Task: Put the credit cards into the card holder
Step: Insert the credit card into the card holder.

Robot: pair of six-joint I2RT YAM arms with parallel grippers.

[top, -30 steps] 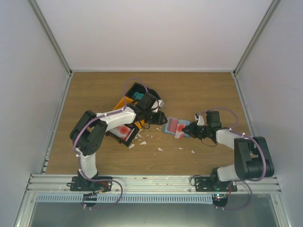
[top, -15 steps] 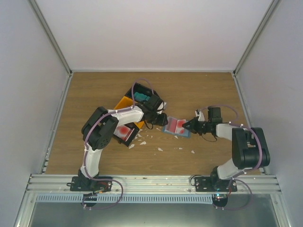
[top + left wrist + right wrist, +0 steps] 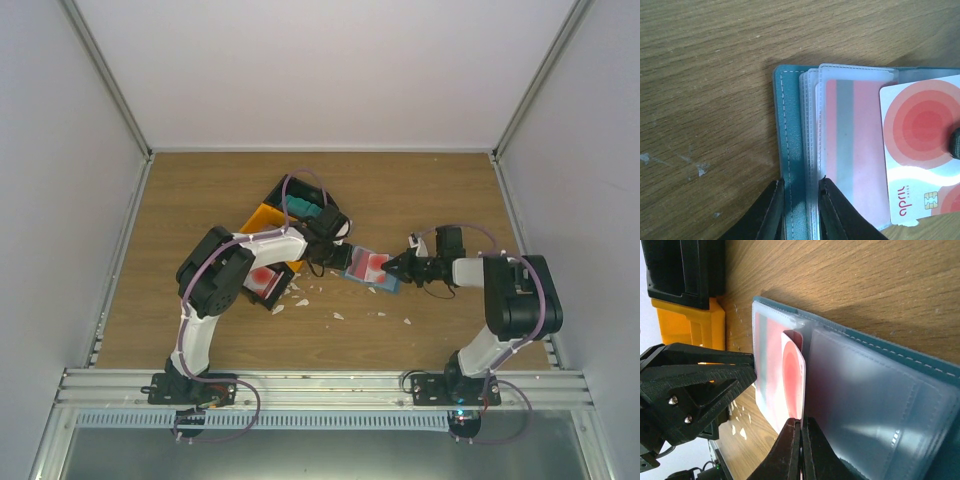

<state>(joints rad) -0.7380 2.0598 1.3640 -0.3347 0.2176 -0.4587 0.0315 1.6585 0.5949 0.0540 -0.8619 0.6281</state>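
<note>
The card holder (image 3: 366, 268) lies open on the table, slate-blue with clear sleeves. My left gripper (image 3: 337, 257) is part open around its left edge; in the left wrist view (image 3: 801, 184) the jaws straddle the teal cover (image 3: 790, 150) and the sleeve edges. My right gripper (image 3: 401, 268) is shut on a white credit card with red circles (image 3: 795, 372) and holds it on edge over the open holder (image 3: 870, 390), at a sleeve opening. The same card shows in the left wrist view (image 3: 922, 150), lying over the sleeves. More cards sit in the bin: teal ones (image 3: 296, 205) and red-marked ones (image 3: 262, 279).
The black-and-orange bin (image 3: 262, 216) stands just left of the holder, under my left arm; its orange wall shows in the right wrist view (image 3: 685, 322). Small white scraps (image 3: 338, 316) lie scattered on the wood in front of the holder.
My left gripper has moved down and partly closed around the holder's left edge. My right gripper still holds the card over the open holder.
</note>
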